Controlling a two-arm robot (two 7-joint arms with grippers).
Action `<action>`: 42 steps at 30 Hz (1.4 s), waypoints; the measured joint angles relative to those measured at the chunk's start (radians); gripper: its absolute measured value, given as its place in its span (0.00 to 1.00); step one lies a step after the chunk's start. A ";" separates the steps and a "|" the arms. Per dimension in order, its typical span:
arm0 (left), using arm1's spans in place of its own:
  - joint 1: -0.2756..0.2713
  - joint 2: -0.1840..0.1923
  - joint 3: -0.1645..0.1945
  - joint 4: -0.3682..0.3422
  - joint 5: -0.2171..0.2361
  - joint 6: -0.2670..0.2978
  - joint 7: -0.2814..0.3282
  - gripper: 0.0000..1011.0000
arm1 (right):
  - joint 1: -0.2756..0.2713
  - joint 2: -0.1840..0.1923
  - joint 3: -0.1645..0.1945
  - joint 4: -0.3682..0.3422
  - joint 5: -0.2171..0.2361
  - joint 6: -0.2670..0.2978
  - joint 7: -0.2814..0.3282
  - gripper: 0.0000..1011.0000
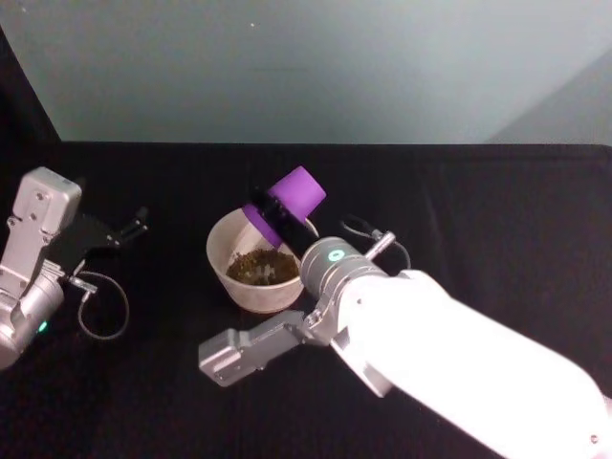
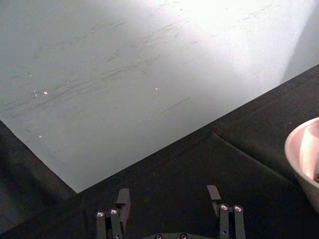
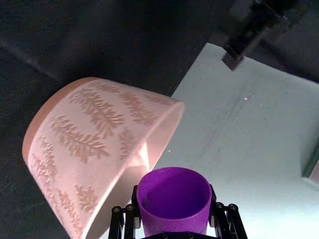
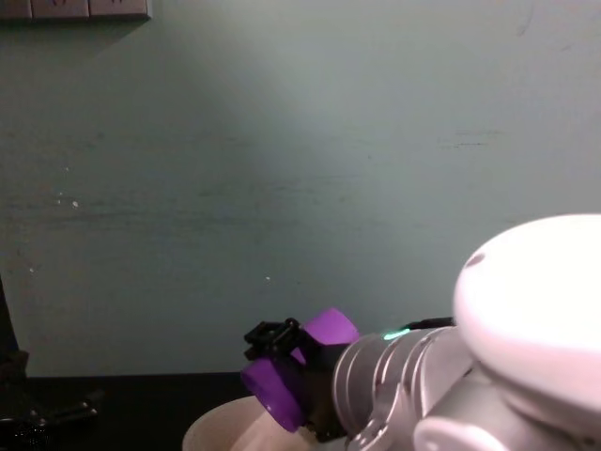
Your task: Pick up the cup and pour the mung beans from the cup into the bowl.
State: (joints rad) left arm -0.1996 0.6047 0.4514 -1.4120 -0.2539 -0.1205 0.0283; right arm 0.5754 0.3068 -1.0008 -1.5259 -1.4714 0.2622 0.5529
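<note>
The purple cup (image 1: 292, 199) is tipped steeply, its mouth down over the far rim of the bowl (image 1: 253, 296). My right gripper (image 1: 273, 214) is shut on the cup's sides. In the right wrist view the cup (image 3: 174, 199) sits between the black fingers (image 3: 121, 221), beside the bowl's leaf-patterned outer wall (image 3: 94, 144). Mung beans (image 1: 260, 268) lie in a brown heap inside the bowl. The chest view has the tilted cup (image 4: 300, 371) above the bowl's rim (image 4: 225, 425). My left gripper (image 1: 131, 228) rests open at the table's left, with nothing between its fingers (image 2: 123, 199).
A black cloth (image 1: 478, 201) covers the table, and a pale green wall (image 1: 316, 67) stands right behind it. A loose cable loop (image 1: 100, 314) lies by the left arm. My bulky white right arm (image 1: 449, 354) crosses the front right of the table.
</note>
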 joint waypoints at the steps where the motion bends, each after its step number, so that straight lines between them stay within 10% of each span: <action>1: 0.000 0.000 0.000 0.000 0.000 0.000 0.000 0.99 | 0.003 0.000 -0.007 0.000 -0.014 0.001 0.007 0.73; 13: 0.000 0.000 0.000 0.000 0.000 0.000 0.000 0.99 | 0.028 0.001 -0.077 -0.003 -0.182 0.003 0.078 0.73; 25: 0.000 0.000 0.000 0.000 0.000 0.000 0.000 0.99 | 0.019 0.000 -0.068 -0.009 -0.202 -0.007 0.079 0.73; 32: 0.000 0.000 0.000 0.000 0.000 0.000 0.000 0.99 | -0.022 0.005 0.020 -0.048 -0.091 0.005 0.021 0.73; 42: 0.000 0.000 0.000 0.000 0.000 0.000 0.000 0.99 | -0.135 -0.021 0.307 -0.116 0.336 0.033 -0.100 0.73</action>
State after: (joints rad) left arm -0.1996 0.6047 0.4514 -1.4120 -0.2539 -0.1205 0.0283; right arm 0.4406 0.2855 -0.6934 -1.6416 -1.1352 0.2953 0.4531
